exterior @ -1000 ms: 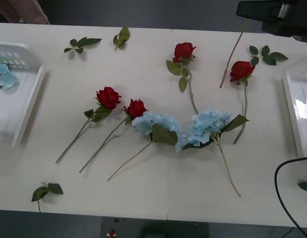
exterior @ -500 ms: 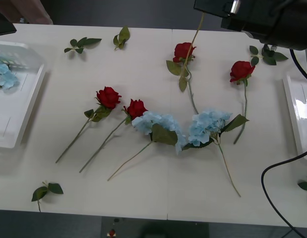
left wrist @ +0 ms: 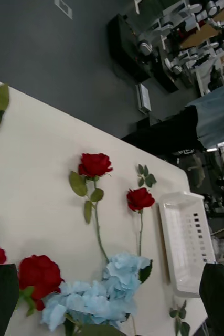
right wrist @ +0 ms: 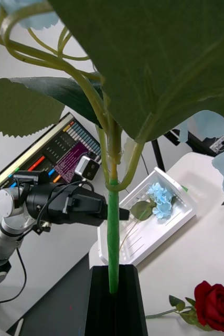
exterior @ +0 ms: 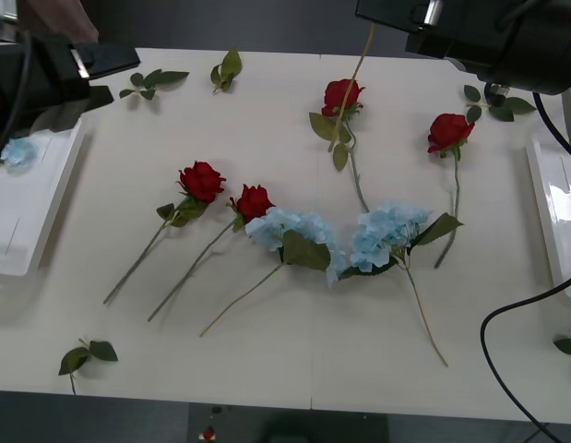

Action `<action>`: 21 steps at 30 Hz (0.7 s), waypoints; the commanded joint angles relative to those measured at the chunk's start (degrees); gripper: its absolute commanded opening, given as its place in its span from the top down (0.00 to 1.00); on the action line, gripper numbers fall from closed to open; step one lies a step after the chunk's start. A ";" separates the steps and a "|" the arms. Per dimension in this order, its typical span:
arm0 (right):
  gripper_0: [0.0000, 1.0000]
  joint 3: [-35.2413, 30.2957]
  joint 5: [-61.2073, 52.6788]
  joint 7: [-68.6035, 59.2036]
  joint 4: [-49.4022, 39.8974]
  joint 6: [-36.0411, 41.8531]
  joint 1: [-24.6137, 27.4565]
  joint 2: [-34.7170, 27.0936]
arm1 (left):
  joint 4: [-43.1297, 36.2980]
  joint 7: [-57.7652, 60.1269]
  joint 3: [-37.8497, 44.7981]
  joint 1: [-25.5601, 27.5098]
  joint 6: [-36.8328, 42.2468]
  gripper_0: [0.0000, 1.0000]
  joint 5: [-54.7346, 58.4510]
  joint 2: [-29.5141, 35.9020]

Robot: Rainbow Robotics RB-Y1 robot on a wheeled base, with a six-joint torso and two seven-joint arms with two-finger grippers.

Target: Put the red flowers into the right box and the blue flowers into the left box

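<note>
Clamping a blue flower's stem (right wrist: 112, 247) in my shut right pincer (right wrist: 112, 294) above the desk (exterior: 267, 351), my left pincer (left wrist: 112, 294) gapes empty near the left box (exterior: 27, 221)

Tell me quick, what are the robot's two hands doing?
Left gripper: open, holding nothing.
Right gripper: shut on a blue flower's stem.

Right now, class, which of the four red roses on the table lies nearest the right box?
The rose farthest to the robot's right, beside the right box; the other three lie nearer the table's middle or its left.
</note>
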 commanded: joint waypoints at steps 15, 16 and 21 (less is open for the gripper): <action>1.00 -0.76 -0.63 -1.56 -1.99 -0.25 -2.89 0.40 | -3.65 5.27 -13.79 -15.17 -0.29 0.00 -8.50 -14.87; 1.00 -0.76 -0.63 -1.56 -1.99 -0.25 -2.89 0.40 | -3.65 5.45 -14.32 -15.52 -0.29 0.00 -9.21 -15.22; 1.00 -0.76 -0.63 -1.56 -1.99 -0.25 -2.89 0.40 | -3.65 6.85 -17.48 -17.89 -0.29 0.00 -13.95 -18.47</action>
